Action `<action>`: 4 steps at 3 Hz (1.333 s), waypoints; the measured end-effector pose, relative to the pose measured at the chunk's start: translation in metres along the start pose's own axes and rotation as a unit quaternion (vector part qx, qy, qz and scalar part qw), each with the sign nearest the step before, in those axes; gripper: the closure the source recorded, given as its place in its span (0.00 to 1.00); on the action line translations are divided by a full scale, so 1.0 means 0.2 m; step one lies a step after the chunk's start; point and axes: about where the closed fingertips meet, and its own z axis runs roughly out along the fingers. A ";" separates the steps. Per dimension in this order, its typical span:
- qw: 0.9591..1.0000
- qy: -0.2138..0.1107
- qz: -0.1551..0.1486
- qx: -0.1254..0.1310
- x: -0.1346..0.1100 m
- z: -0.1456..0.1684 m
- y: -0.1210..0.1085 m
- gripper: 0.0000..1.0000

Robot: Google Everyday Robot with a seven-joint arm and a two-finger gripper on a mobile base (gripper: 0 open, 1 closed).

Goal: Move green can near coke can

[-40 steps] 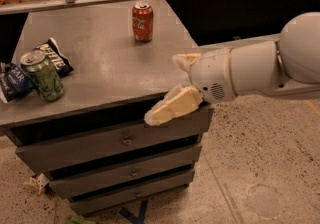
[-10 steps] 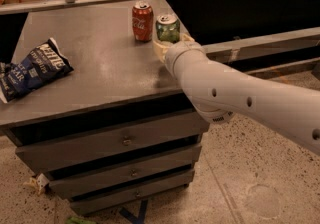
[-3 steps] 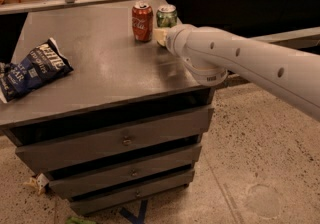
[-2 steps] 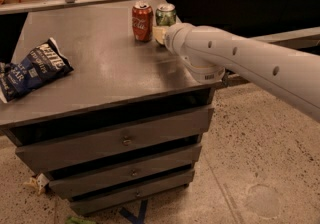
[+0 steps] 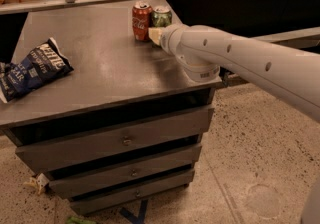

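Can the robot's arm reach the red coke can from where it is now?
Probably yes. The gripper sits at the back of the table by the green can, and the coke can stands right beside that can, nothing in between. It might bump the green can though.

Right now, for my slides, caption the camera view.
Gripper at the green can, upright beside the coke can on the cabinet.
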 end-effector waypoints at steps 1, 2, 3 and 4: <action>1.000 0.010 -0.001 0.001 0.02 0.01 0.00 0.36; 1.000 0.013 -0.002 0.005 0.02 0.01 -0.01 0.12; 1.000 0.014 -0.007 0.008 0.02 0.01 -0.01 0.00; 1.000 0.013 -0.011 0.014 0.00 -0.02 -0.04 0.00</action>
